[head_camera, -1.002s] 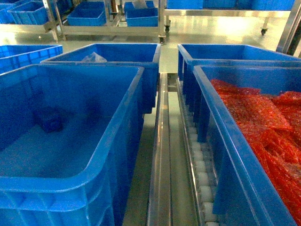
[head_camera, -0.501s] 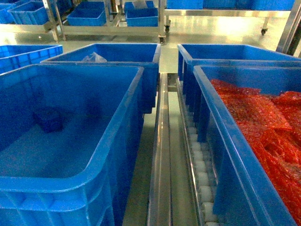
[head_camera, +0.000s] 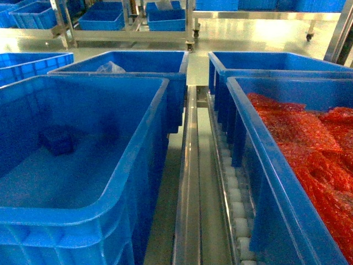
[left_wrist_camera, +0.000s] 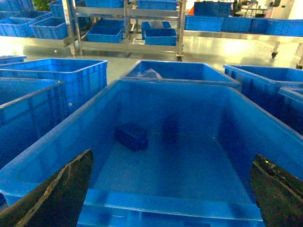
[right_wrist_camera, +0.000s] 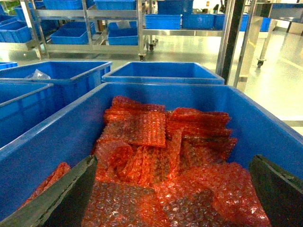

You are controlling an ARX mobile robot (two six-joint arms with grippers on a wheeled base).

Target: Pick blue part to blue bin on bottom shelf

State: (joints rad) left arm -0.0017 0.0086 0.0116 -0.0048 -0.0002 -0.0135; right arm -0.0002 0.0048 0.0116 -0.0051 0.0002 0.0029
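The left gripper [left_wrist_camera: 173, 189] is open, its two dark fingers spread wide at the near corners of the left wrist view, holding nothing and hanging above the near rim of a large blue bin [head_camera: 149, 149]. Inside that bin, on the floor toward the far left corner, lies the blue part [left_wrist_camera: 132, 136], a small dark-blue block, darker than the plastic around it; the head view shows it too [head_camera: 57, 140], close to the left wall. The part is well apart from the fingers and nothing else lies in that bin. To take it well, the arm would likely need to go down deep past the rim and shift left and far, keeping clear of the left wall so one finger can slip between wall and block. Just right of this bin run the shiny rails and white rollers of the shelf [head_camera: 190, 182]. Right again stands another blue tote [head_camera: 259, 182] heaped with red crinkly packets [right_wrist_camera: 156, 161]. The right gripper [right_wrist_camera: 173, 194] is open and empty above those packets, its fingers at the near corners of its own view. Which tote is the target bin cannot be told from these views.
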